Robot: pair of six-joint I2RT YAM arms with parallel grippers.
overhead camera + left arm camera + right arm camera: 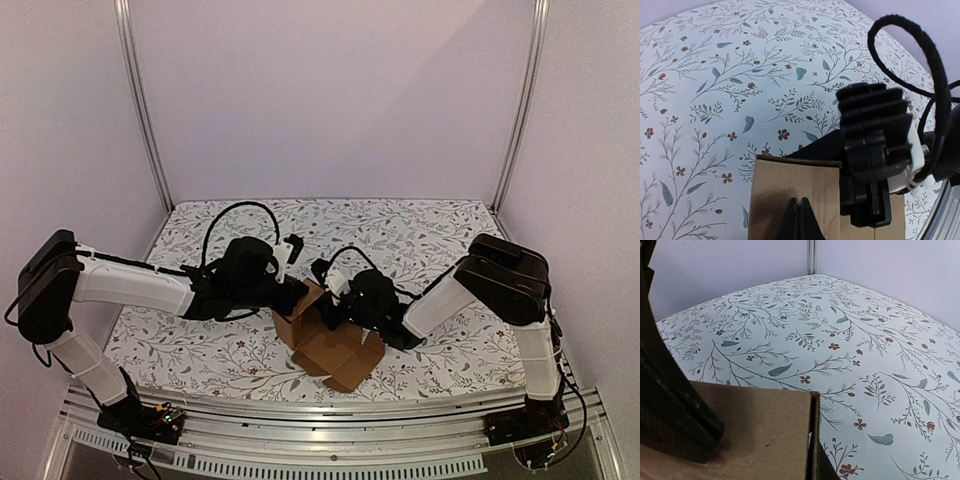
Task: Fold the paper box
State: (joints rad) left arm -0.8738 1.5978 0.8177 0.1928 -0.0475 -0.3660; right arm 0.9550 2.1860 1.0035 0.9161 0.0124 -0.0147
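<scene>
The paper box (331,338) is seen just below the centre of the top view, on the flower-patterned table cover (430,230), partly formed: an upright brown body at its upper left, with flat flaps spread toward the lower right. It is flanked by both arms, the left gripper (799,221) being brought in from the left and the right gripper (336,311) from the right, both at the box's upper part. In the left wrist view, the left gripper's jaws are seen pressed together at the bottom centre of the frame, with a cardboard panel behind them; whether anything is pinched cannot be told. In the right wrist view, a dark finger (670,405) is seen at the lower left, laid against a brown panel with a folded edge. How wide the right jaws stand cannot be told.
</scene>
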